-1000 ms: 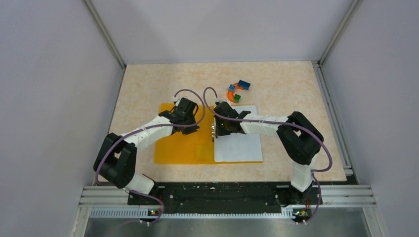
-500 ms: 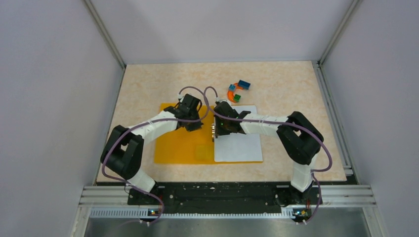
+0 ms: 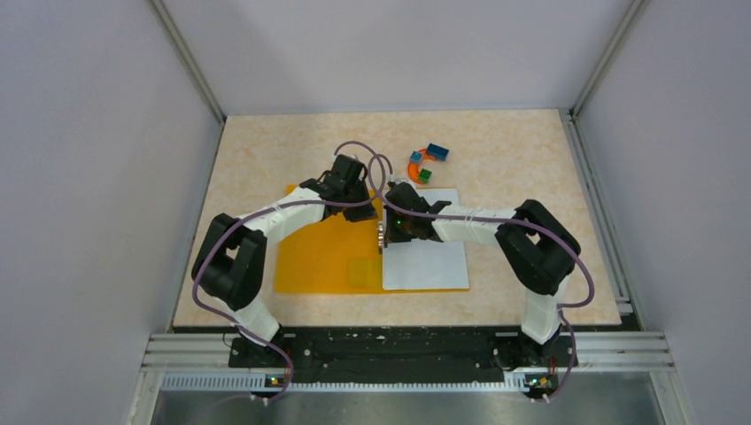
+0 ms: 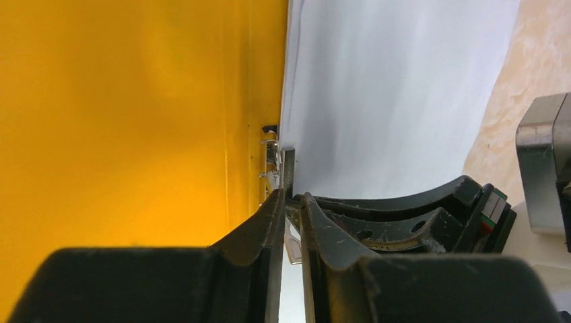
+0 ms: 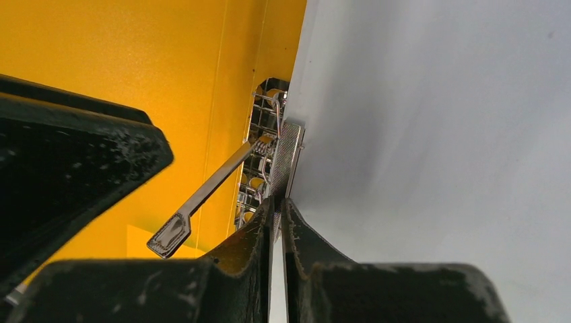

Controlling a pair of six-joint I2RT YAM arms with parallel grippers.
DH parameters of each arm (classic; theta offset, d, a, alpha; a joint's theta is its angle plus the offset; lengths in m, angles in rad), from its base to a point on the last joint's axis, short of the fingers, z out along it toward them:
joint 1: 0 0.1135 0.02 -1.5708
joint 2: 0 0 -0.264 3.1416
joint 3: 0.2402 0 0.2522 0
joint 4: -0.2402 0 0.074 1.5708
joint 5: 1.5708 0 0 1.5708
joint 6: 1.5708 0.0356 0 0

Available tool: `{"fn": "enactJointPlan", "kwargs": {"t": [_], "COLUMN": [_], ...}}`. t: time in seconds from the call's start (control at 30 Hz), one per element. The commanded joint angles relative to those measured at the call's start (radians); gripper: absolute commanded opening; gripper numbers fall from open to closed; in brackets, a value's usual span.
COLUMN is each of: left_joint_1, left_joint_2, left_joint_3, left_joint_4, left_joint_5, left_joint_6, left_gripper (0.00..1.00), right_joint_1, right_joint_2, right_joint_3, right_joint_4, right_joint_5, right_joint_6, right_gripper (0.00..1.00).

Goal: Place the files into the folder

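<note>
On the table [image 3: 522, 150], mid-field, you had the folder [image 3: 323, 261] lying open and flat, orange inside face up. The files [image 3: 429, 261] lay as a white stack on its right half, their left edge along the spine.

Metal clip [image 5: 286, 158]: it sat at the spine, at the left edge of the files. Its perforated plate stood against the paper edge, and its lever [image 5: 202, 198] stuck out at a slant over the orange left half.

Right gripper [image 5: 277, 205]: you had it reaching in from the right over the files, tips at the spine. The fingers were almost together, pinching the lower end of the clip's plate, by its own wrist view.

Left gripper [image 4: 293, 198]: you had it coming from the left over the far part of the folder, just beside the right gripper. Only a narrow slit showed between its fingers, with the tips raised above the clip, short of it. Could not tell whether they held anything.

A paler square patch [image 3: 361, 273] showed on the folder's left half, near the spine. The toy blocks [image 3: 427, 164] sat on the table beyond the far edge of the files, apart from both grippers.
</note>
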Motion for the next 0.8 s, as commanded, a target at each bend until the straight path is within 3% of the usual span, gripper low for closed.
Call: {"fn": "enactJointPlan", "kwargs": {"t": [0.0,0.23,0.47,0.6,0.77], "left_joint_1": [0.004,0.010,0.128,0.225,0.393], "left_joint_2": [0.017,-0.010,-0.127,-0.199,-0.258], "left_joint_3": [-0.004,-0.024,-0.002,-0.053,-0.134], "left_joint_4": [0.055,0.044,-0.073,-0.096,-0.079], "left_joint_5": [0.088,0.079,-0.184,-0.360,-0.402], "left_joint_6": [0.027,0.052,0.122,0.127,0.129], "left_gripper": [0.19,0.21,0.51,0.63,0.69], "right_joint_1": [-0.009,-0.040,-0.076,-0.099,-0.111], "right_joint_2": [0.009,0.017,-0.018,-0.043,-0.042], "right_joint_3": [-0.025,-0.033,-0.100,-0.133,-0.133], "right_joint_4": [0.032,0.033,0.043,0.057,0.076], "right_joint_5": [-0.021,-0.027,-0.021,-0.031,-0.077], "right_joint_6": [0.012,0.008,-0.001,-0.012,-0.030], "right_gripper": [0.07,0.06,0.06,0.06,0.06]}}
